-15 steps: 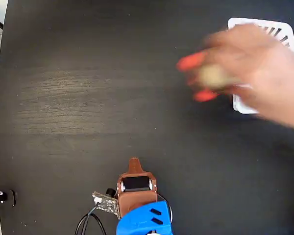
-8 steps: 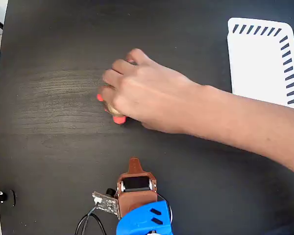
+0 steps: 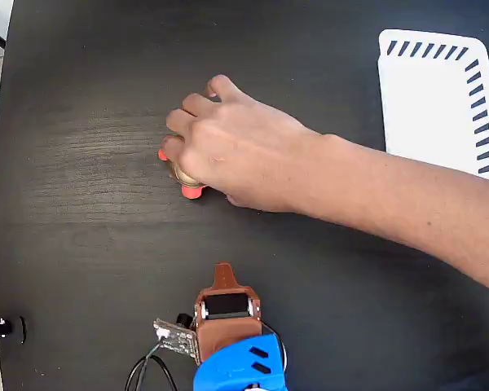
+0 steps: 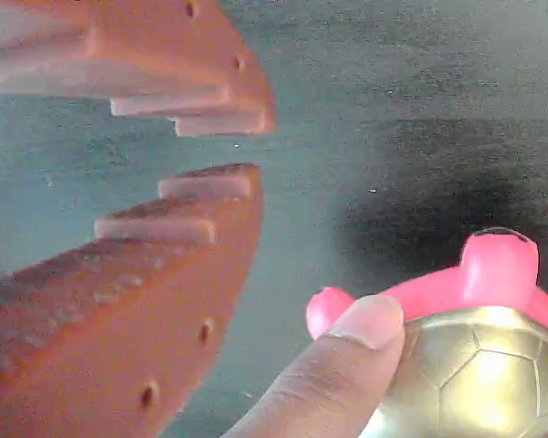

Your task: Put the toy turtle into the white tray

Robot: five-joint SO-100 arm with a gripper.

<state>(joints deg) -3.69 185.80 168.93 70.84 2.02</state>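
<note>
A: So, what is on the dark wooden table now?

B: Biggest is the flat white rectangular tray with dark slanted slots, at the far right corner in the fixed view. Then a person's hand covers the small toy turtle with shiny gold domed shell and red-orange legs, left of centre, well apart from the tray.

A: And the orange two-finger gripper?

B: It holds nothing; the jaws stand apart, in the wrist view just beside the turtle and a fingertip.

A: How to do the pick well?

B: I think it should wait until the hand is away, then close across the shell low, because the dome looks slippery.
</note>
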